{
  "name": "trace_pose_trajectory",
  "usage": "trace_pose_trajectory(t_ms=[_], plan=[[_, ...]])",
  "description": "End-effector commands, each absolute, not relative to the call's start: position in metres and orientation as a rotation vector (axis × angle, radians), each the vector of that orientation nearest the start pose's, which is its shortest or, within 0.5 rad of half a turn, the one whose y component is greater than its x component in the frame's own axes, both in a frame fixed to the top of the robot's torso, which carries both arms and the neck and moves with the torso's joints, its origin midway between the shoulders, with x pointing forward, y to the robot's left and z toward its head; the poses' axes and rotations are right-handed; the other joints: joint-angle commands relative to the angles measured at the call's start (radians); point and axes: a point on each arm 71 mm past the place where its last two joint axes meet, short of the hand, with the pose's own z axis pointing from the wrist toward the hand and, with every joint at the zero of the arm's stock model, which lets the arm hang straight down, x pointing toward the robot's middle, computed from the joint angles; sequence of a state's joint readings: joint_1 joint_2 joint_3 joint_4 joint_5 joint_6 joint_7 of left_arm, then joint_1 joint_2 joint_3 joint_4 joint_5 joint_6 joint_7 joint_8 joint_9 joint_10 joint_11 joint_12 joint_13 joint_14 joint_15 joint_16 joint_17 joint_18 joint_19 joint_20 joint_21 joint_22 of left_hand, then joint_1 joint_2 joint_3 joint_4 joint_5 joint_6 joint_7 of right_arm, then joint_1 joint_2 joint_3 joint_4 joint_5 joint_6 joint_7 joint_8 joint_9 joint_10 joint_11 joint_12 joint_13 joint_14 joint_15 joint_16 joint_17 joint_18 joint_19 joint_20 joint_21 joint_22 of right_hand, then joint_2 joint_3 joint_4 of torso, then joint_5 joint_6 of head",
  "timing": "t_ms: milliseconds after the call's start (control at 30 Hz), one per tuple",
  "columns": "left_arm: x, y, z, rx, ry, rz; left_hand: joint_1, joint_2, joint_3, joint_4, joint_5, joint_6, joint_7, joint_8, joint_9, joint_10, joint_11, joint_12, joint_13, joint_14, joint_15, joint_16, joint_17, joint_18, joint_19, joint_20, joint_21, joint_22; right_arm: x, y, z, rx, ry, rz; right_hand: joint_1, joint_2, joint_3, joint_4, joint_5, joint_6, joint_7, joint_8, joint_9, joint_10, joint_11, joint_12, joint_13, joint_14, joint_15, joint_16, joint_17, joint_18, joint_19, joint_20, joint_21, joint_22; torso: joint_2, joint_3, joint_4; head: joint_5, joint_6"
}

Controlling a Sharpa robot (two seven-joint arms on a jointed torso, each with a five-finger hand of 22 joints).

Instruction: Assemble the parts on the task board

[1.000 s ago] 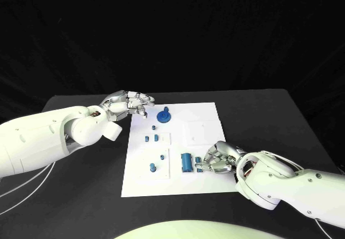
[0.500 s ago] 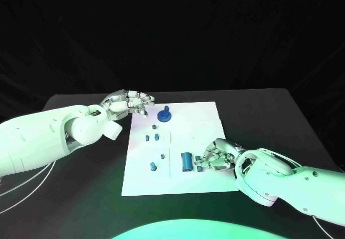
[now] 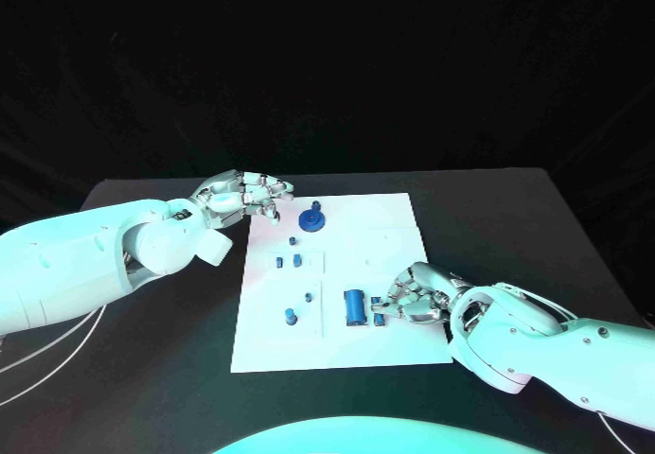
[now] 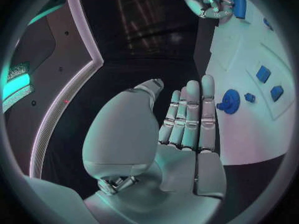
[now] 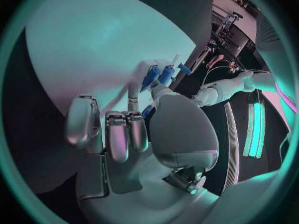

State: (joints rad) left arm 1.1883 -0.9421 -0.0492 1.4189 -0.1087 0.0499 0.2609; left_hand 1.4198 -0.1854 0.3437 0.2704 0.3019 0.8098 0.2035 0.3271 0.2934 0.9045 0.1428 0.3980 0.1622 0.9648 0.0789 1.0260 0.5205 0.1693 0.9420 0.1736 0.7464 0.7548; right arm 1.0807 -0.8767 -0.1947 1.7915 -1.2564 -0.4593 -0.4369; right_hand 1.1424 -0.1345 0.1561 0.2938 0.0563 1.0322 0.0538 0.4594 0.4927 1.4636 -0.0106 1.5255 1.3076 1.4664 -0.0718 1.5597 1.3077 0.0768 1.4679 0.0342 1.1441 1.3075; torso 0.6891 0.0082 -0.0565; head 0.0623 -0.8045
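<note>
As my head camera looks down, the white rectangular task board (image 3: 386, 348) lies flat in the middle of the black counter (image 3: 150, 369). Standing on it at the far end is a round blue knob-shaped part (image 3: 311, 221). Nearer, toward the board's left side, two small blue block parts (image 3: 287, 262) sit side by side, with another small blue piece (image 3: 292, 241) just beyond them. Toward the near end a blue cylinder part (image 3: 355, 305) lies on its side on the board, and two small blue pieces (image 3: 290, 316) lie to its left.

My right robot hand (image 3: 414, 299) hovers above the board just beside the cylinder, on its right, fingers curled in over small blue pieces; my right wrist camera shows blue pieces (image 5: 158, 75) at the fingertips (image 5: 133, 93), though I cannot tell whether they are gripped or merely below.

My left robot hand (image 3: 246, 197) hovers at the board's far left corner, near the round knob but apart from it. My left wrist camera shows its fingers (image 4: 190, 114) straight and close together, holding nothing.
</note>
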Motion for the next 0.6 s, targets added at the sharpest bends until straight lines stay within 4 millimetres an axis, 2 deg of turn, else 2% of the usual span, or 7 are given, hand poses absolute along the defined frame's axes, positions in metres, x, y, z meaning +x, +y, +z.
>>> trace_pose_trajectory(t_ms=[33,233,400,500,600], plan=[[0.49,0.27,-0.198,-1.039,1.697,-1.59,0.0,0.007,0.0,0.007,0.001,-0.006,-0.001,0.004,0.001,-0.001,0.001,0.006,0.001,-0.005,-0.003,0.005,0.002,0.014,0.006,-0.003,-0.006,-0.002,0.381,-0.164,-0.267,0.243,1.961,0.685,-0.029,0.006,-0.033,0.001,-0.004,0.006,-0.001,0.006,0.003,0.086,-0.009,0.004,0.237,0.1,-0.009,0.003,0.244,-0.011,0.035,-0.007,0.005,0.136,0.0,0.0003,-0.0002,-0.001,0.002],[0.49,0.27,-0.198,-1.039,1.698,-1.589,0.0,0.007,0.0,0.007,0.001,-0.006,-0.001,0.004,0.001,-0.001,0.001,0.006,0.001,-0.005,-0.003,0.005,0.002,0.014,0.006,-0.003,-0.006,-0.002,0.379,-0.167,-0.264,0.25,1.95,0.689,-0.065,0.031,-0.1,0.001,-0.005,0.008,-0.004,0.011,0.008,0.088,-0.011,0.006,0.239,0.101,-0.011,0.004,0.246,-0.012,0.036,-0.009,0.008,0.14,0.0,0.0005,-0.0002,0.0,0.003],[0.49,0.27,-0.198,-1.04,1.698,-1.588,0.0,0.007,0.0,0.007,0.001,-0.006,-0.001,0.004,0.001,-0.001,0.001,0.006,0.001,-0.005,-0.003,0.005,0.002,0.014,0.006,-0.003,-0.006,-0.002,0.377,-0.172,-0.265,0.238,1.967,0.678,-0.066,0.034,-0.104,0.001,-0.005,0.008,-0.004,0.012,0.008,0.087,-0.011,0.005,0.239,0.101,-0.011,0.004,0.245,-0.012,0.036,-0.009,0.007,0.14,0.0,-0.0004,-0.0004,0.0,0.002],[0.49,0.27,-0.198,-1.04,1.699,-1.588,0.0,0.007,0.0,0.007,0.001,-0.006,-0.001,0.004,0.001,-0.001,0.001,0.006,0.001,-0.005,-0.003,0.005,0.002,0.014,0.006,-0.003,-0.006,-0.002,0.375,-0.174,-0.265,0.221,1.994,0.676,-0.045,0.033,-0.118,-0.002,-0.004,0.006,-0.004,0.012,0.009,0.087,-0.011,0.005,0.238,0.101,-0.011,0.003,0.245,-0.011,0.036,-0.009,0.005,0.14,0.0,-0.0004,0.0003,0.0,0.001],[0.49,0.271,-0.199,-1.04,1.699,-1.587,0.0,0.007,0.0,0.007,0.001,-0.006,-0.001,0.004,0.001,-0.001,0.001,0.006,0.001,-0.005,-0.003,0.005,0.002,0.014,0.006,-0.003,-0.006,-0.002,0.372,-0.176,-0.266,0.205,2.025,0.679,0.024,0.041,-0.139,-0.004,-0.004,0.0,-0.003,0.011,0.01,0.086,-0.01,0.003,0.238,0.1,-0.01,0.002,0.242,-0.01,0.035,-0.009,-0.003,0.139,0.0,-0.0003,0.0005,0.0,0.0]])
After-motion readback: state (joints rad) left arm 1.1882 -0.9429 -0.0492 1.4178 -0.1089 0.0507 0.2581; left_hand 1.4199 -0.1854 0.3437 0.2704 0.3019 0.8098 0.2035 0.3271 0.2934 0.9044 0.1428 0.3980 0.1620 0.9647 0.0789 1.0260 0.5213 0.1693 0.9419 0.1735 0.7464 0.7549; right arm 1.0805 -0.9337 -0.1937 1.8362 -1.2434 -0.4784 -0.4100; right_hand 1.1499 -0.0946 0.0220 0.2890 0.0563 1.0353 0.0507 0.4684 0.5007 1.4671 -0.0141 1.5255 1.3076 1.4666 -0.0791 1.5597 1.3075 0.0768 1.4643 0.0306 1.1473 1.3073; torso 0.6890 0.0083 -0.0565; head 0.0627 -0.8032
